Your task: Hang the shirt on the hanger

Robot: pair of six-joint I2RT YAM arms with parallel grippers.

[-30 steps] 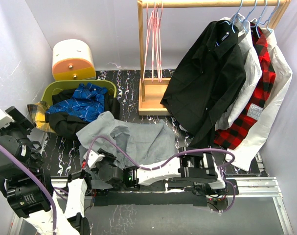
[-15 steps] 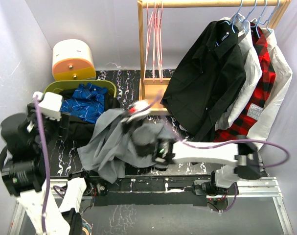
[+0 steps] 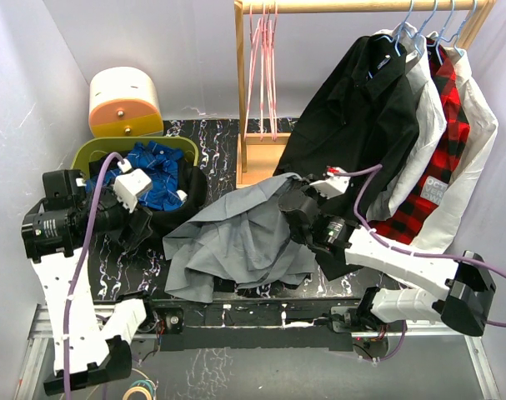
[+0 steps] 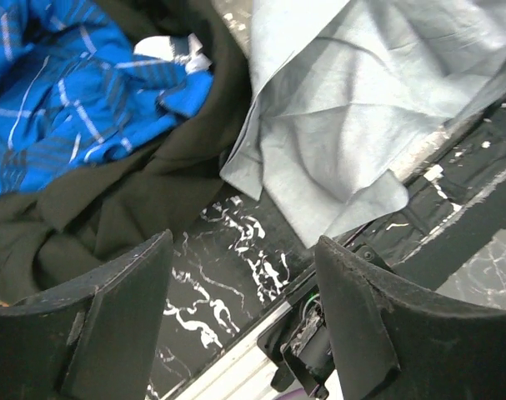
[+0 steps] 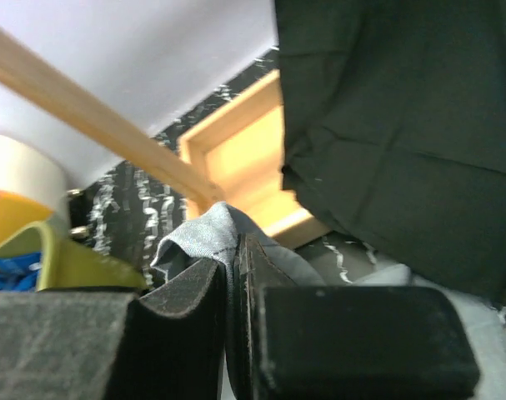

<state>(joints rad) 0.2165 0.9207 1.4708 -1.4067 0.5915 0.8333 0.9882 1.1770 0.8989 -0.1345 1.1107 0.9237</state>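
**Marbled worktop [image 3: 207, 142], shirt pinched**

Shirt [image 3: 236, 242] heaped at centre frame, one fold held up in right end effector [image 5: 234, 254], fingers clamped on it. Left end effector [image 4: 240, 317] spread apart, empty, at left. Pink hanger [image 3: 261, 75] hangs on rail [image 3: 361, 7], upper centre.

We see the whole surface [image 3: 207, 133] and the rack [image 3: 361, 6] from above and behind the arm bases, looking down and forward. Our left wrist view looks steeply down, close, past the left pincer [image 4: 240, 292] onto the shirt [image 4: 378, 100] and blue garment [image 4: 61, 92]. Our right wrist view faces the rack's base, very near. All three share the shirt.
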